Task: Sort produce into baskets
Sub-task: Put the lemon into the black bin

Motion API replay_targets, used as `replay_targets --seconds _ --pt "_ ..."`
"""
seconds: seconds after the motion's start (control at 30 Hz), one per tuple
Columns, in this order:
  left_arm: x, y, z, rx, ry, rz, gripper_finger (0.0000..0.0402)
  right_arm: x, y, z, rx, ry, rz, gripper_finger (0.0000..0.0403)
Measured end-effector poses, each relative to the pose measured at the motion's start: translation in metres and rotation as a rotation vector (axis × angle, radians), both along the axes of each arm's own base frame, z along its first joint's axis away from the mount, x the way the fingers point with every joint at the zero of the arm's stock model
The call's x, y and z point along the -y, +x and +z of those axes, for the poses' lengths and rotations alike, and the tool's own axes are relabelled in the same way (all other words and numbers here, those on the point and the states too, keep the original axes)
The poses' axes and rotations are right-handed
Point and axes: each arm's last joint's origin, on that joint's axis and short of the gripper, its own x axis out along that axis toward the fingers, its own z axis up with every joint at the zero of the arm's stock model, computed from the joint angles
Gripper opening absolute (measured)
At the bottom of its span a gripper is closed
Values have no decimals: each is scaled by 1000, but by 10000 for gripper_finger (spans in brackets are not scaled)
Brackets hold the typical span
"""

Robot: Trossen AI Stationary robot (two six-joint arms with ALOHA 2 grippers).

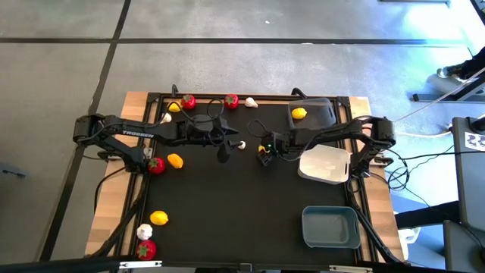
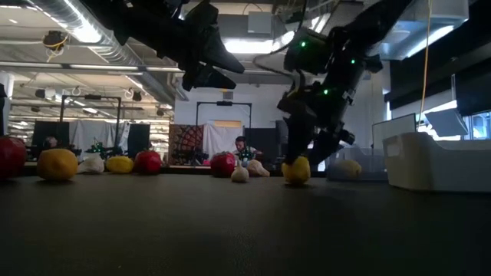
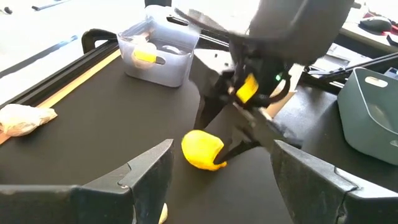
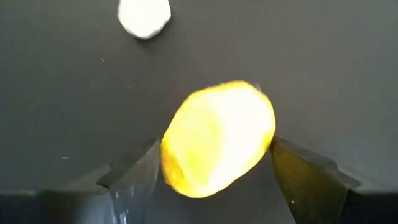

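Early stage of sorting: one lemon [image 1: 299,114] lies in the dark grey basket [image 1: 322,111], the right gripper [image 1: 264,155] straddles, open, a second lemon [image 4: 217,138] on the surface [image 1: 242,205], and the left gripper [image 1: 223,152] hovers open; other produce remains scattered.

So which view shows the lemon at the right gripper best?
The right wrist view: the lemon fills the frame between the open fingers. Left wrist view shows it smaller, low view far off, and the high view partly hides it under the right gripper.
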Motion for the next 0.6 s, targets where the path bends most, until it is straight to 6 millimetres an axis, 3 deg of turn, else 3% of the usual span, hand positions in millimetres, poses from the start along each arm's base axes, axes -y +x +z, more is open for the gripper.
replay_targets --seconds 0.2,0.6 --pt "0 0 0 0 1 2 260 0 3 -17 -51 0 27 303" --pt "0 0 0 0 4 5 260 4 9 -10 -44 -125 77 303"
